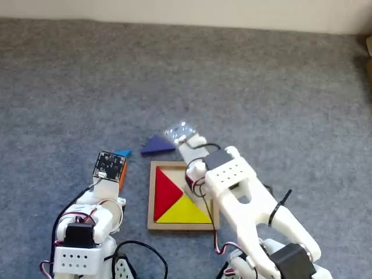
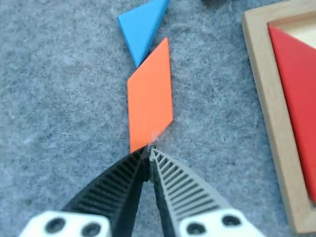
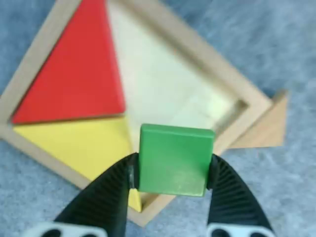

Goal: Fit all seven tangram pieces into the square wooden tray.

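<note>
Right pincer [image 3: 172,167] clamps green square [image 3: 175,158] just over tray [image 3: 247,106]; left pincer [image 2: 149,154] fully closed, orange parallelogram [image 2: 149,98] at its tips.

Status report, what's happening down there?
Right end effector shut on green square, over tray. Left end effector shut, tips at orange piece. Seated: red triangle, yellow triangle.

tray [image 1: 151,197] holds red tri [image 1: 165,189], yellow tri [image 1: 183,212]; green sq [image 3: 175,159] held above; orange pc [image 2: 149,96] outside
</note>
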Controlling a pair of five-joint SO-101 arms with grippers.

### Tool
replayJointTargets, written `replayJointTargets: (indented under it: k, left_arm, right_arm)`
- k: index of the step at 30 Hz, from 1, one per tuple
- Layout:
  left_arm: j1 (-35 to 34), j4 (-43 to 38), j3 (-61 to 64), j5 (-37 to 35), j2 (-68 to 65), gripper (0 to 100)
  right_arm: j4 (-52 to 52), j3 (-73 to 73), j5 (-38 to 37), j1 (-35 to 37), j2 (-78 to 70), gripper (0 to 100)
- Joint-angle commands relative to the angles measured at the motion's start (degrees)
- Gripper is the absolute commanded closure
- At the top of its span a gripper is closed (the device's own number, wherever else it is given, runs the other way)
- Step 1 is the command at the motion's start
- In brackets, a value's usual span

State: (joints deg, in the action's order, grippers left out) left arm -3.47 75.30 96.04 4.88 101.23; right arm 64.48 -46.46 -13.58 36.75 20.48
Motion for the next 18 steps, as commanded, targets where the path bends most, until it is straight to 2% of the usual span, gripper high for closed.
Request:
replayJointTargets:
  k: [1,5,14,18]
  left_arm:
    - [-0.57,0.26,1.19,0.35,2.77,99]
    - [-0.57,0.26,1.19,0.35,2.77,99]
    - [-0.57,0.26,1.19,0.35,2.77,99]
    - [-0.57,0.26,1.19,0.35,2.77,99]
  right_arm:
    - [-2.33,-1.54,-0.18,2.51,2.59,86.8]
    - [-7.43,-4.09,-0.18,2.24,2.59,86.8]
    - [-7.96,-4.00,-0.18,2.42,2.59,86.2]
    - [-7.96,-4.00,-0.18,2.42,2.59,79.1]
